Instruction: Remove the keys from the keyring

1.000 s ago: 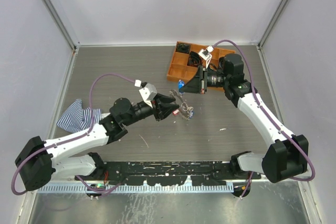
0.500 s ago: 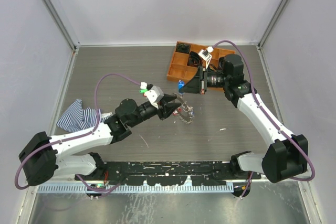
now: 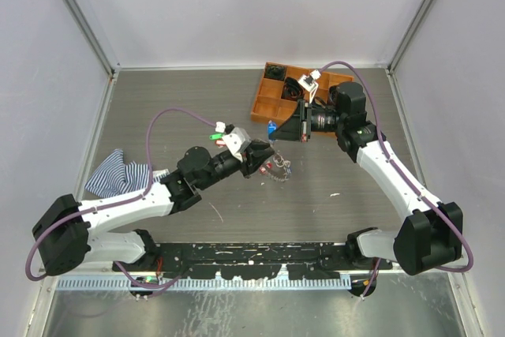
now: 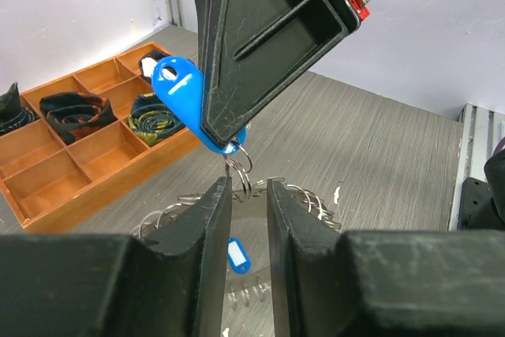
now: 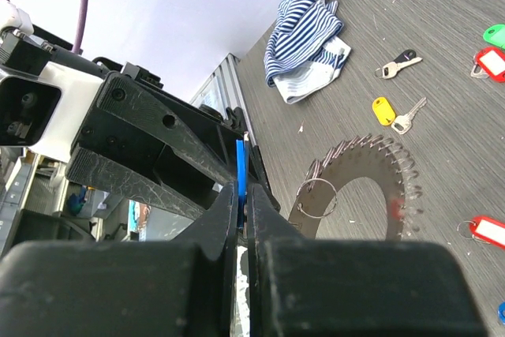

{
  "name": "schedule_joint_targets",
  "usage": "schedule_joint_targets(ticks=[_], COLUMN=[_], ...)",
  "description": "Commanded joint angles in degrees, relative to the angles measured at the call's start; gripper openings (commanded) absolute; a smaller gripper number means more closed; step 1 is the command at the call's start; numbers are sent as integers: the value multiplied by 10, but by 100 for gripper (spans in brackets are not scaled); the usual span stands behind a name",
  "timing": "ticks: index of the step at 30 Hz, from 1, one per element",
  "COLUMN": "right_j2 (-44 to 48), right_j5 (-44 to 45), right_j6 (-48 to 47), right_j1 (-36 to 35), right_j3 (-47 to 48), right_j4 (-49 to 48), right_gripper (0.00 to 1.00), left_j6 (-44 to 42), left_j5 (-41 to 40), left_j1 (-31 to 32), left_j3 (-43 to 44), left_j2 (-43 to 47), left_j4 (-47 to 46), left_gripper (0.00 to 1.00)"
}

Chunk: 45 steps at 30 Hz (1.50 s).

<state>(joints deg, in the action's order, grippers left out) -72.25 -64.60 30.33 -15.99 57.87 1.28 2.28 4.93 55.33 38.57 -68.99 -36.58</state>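
Centrally over the grey wood-grain table [image 3: 173, 108], the right gripper [image 4: 225, 133] jaws were pressed shut on a blue teardrop plastic key tag [image 4: 175, 86], held up off the table. A small silver split ring [image 4: 241, 170] hung under that tag, right between the left gripper [image 4: 248, 199] jaws. Those were narrowly spread; contact with the ring could not be told. The thin grey toothed metal keyring [image 5: 359, 195] was just below both pairs of jaws, with a second blue tag [image 4: 237, 256] inside its loop. Loose on the table were a yellow-tagged silver key [image 5: 392, 114], a black-headed key [image 5: 398, 62], a red tag [image 5: 489, 62] and a green tag [image 5: 495, 34]. The striped blue-white cloth [image 5: 309, 33] lay well apart from the keyring. An orange compartment tray [image 4: 110, 147] stood beyond the jaws.
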Motion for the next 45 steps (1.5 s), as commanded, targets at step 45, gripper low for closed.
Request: schedule_joint_targets(ticks=[45], right_j2=[22], right_j5=[-9], right_j6=[19], right_j1=[19], right_j3=[8], right_j4=[-47], right_gripper=[1], left_j6=[-42], left_j5=[-3], left_j1=[5], left_j3=[51], left_j2=[-1], left_j4=[39], left_gripper=[0])
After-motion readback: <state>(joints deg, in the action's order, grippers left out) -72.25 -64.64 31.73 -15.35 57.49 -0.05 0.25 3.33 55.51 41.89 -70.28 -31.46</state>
